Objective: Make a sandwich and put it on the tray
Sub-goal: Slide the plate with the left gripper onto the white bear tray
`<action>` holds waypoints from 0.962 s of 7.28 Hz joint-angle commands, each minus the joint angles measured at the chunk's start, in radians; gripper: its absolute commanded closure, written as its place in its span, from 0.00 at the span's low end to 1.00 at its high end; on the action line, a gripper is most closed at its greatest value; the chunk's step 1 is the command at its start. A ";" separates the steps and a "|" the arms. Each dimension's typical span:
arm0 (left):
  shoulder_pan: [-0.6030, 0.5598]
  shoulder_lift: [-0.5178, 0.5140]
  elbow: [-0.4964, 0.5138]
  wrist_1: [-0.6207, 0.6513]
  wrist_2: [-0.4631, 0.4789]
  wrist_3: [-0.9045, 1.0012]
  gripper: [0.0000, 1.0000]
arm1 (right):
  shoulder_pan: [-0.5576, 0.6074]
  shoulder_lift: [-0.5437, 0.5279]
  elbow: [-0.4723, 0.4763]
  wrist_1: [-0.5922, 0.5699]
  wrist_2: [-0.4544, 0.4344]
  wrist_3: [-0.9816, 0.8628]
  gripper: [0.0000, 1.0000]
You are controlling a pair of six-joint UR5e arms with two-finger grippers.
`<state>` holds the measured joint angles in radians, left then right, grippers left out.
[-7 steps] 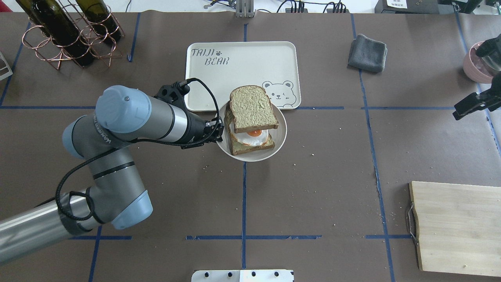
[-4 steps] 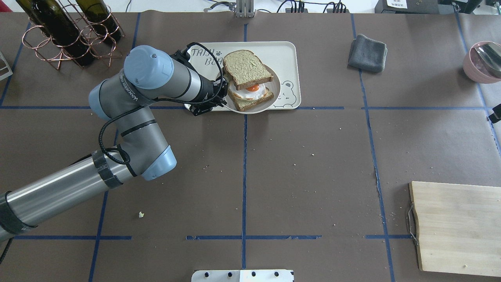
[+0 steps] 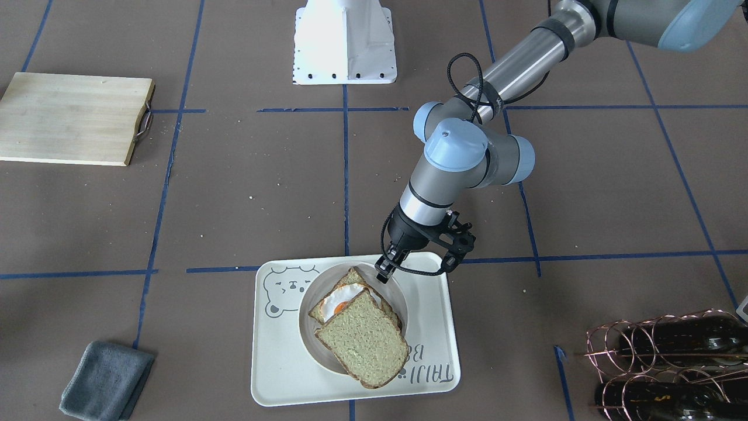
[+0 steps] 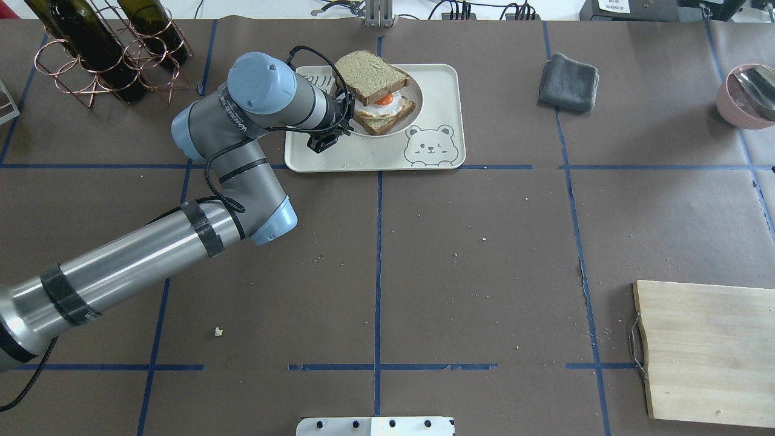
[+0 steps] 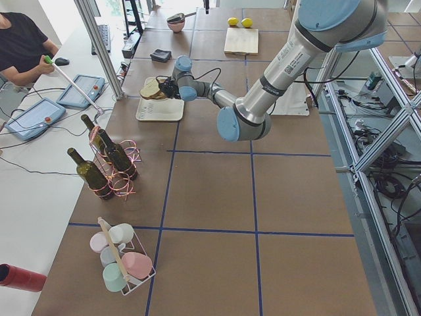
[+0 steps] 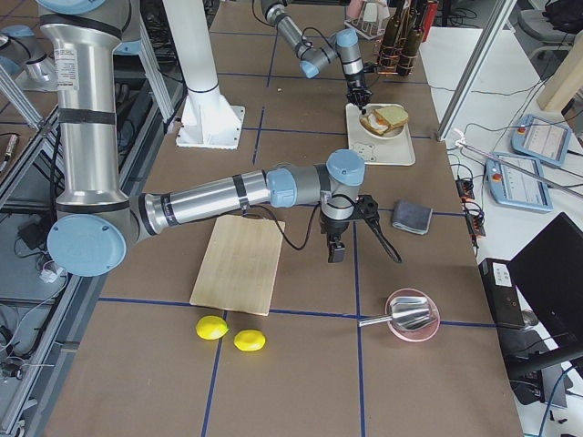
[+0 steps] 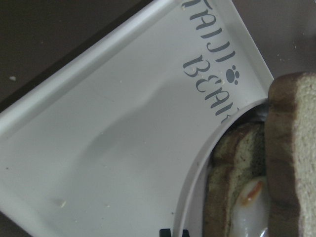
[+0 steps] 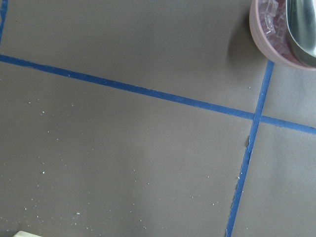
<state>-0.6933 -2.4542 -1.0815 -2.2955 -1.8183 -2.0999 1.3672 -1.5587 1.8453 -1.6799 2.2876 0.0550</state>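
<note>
The sandwich [image 4: 369, 75] is two brown-crusted bread slices with a fried egg [image 4: 381, 108] between them, on a small round white plate [image 4: 418, 106]. The plate is over the far part of the cream tray [image 4: 436, 91]; I cannot tell whether it rests on it. My left gripper [image 4: 344, 120] is shut on the plate's left rim. The front-facing view shows the gripper [image 3: 383, 273], plate [image 3: 307, 327], sandwich [image 3: 362, 342] and tray [image 3: 274, 362]. The left wrist view shows the tray's lettering [image 7: 207, 64] and the plate's rim [image 7: 197, 182]. My right gripper [image 6: 335, 248] shows in the left and right side views; I cannot tell its state.
A wine bottle rack [image 4: 109, 48] stands at the far left. A grey cloth [image 4: 568, 82] lies right of the tray. A pink bowl [image 4: 748, 97] with a metal scoop is at the right edge. A wooden cutting board [image 4: 708, 351] lies at the near right, with two lemons [image 6: 232, 334] beside it.
My left gripper has carried the plate with the sandwich away from me, from the table at the tray's near edge to over the tray. My right gripper has left the overhead view.
</note>
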 commanded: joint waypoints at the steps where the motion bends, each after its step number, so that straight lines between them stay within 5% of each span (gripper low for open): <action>1: 0.021 -0.025 0.049 -0.010 0.043 -0.003 1.00 | 0.010 0.008 0.008 0.000 0.001 0.009 0.00; 2: 0.027 -0.023 0.051 -0.009 0.068 0.007 0.79 | 0.010 0.008 0.000 0.000 0.003 0.015 0.00; 3: 0.028 -0.016 0.042 -0.009 0.068 0.064 0.01 | 0.010 0.008 -0.001 0.000 0.003 0.016 0.00; 7: -0.027 0.261 -0.365 0.071 0.037 0.391 0.00 | 0.013 0.009 -0.003 0.000 0.003 0.016 0.00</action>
<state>-0.6978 -2.2834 -1.3098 -2.2676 -1.7676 -1.8239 1.3786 -1.5496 1.8425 -1.6797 2.2902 0.0705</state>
